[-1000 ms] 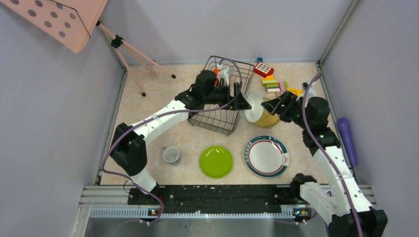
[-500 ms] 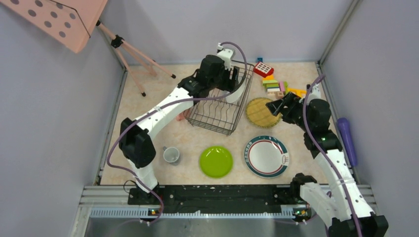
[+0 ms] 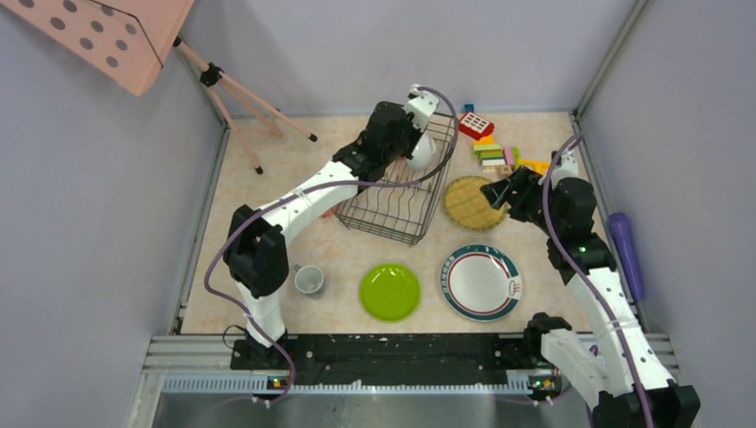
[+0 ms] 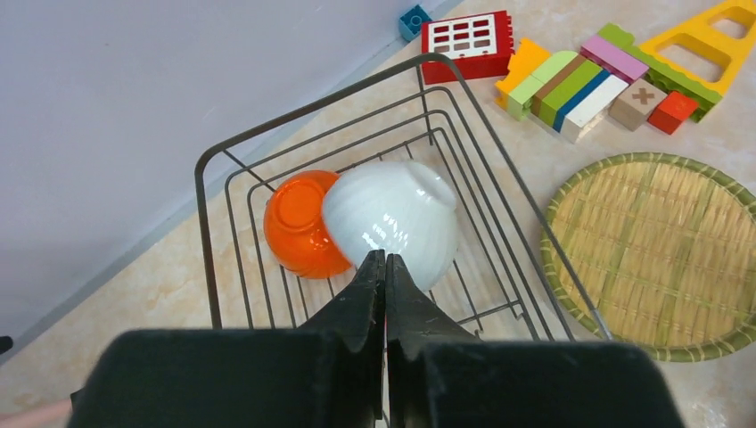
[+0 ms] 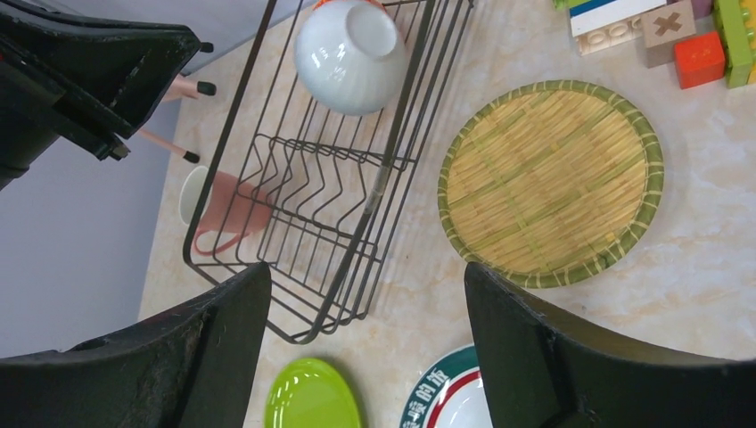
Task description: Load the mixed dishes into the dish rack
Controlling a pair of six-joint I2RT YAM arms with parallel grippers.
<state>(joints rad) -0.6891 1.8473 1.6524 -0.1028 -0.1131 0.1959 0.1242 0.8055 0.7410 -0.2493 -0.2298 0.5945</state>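
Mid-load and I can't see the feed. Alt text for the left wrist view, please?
The left end effector, fingers closed together, is at the near edge of a white bowl tipped foot-up in the dish rack, right beside an orange bowl lying there. On the table to the right lies the round straw mat, with toy blocks beyond it.

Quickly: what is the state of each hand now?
Left hand: closed, tips near the white bowl, nothing seen between them.
Right hand: open, empty.
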